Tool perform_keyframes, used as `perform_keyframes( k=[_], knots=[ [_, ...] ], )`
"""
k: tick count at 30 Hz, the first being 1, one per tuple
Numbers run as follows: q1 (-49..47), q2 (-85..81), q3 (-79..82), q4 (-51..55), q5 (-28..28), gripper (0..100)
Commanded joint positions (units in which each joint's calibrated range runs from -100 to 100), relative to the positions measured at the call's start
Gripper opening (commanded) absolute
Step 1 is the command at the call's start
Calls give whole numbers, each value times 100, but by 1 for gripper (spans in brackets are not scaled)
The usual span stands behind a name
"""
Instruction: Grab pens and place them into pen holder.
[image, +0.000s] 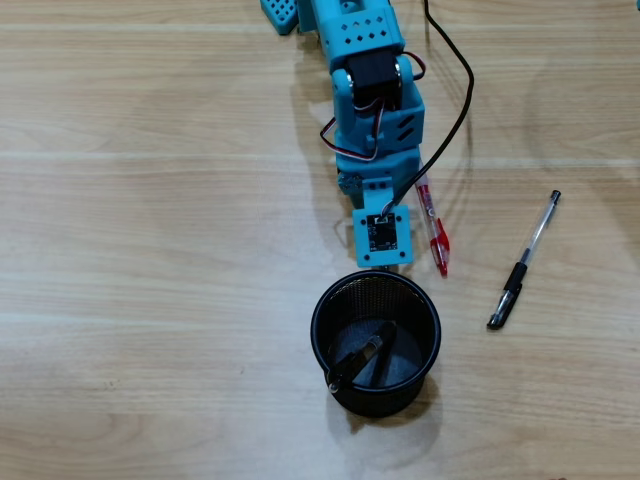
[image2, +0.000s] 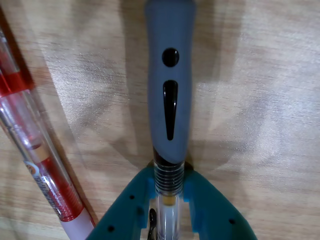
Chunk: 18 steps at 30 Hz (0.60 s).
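Grey-gripped clear pen (image2: 169, 100) is clamped between the teal gripper (image2: 169, 192) fingers over the wooden table (image2: 265, 100), beside the red-and-white pen (image2: 35, 155). One black pen (image: 362, 356) is seen inside the mesh pen holder (image: 375, 343); a black-capped pen (image: 525, 262) lies apart.

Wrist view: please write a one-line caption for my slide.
The tool grips a clear pen with grey rubber grip over the wooden table, beside a red-and-white pen.
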Motion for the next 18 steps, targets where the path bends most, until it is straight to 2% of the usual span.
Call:
perform_keyframes(
  k=[1, 10, 18],
  knots=[
    [169, -583, -234, 26, -11, 2],
    [608, -2434, -234, -37, 31, 2],
    [828, -3360, -189, -311, 47, 2]
  ],
)
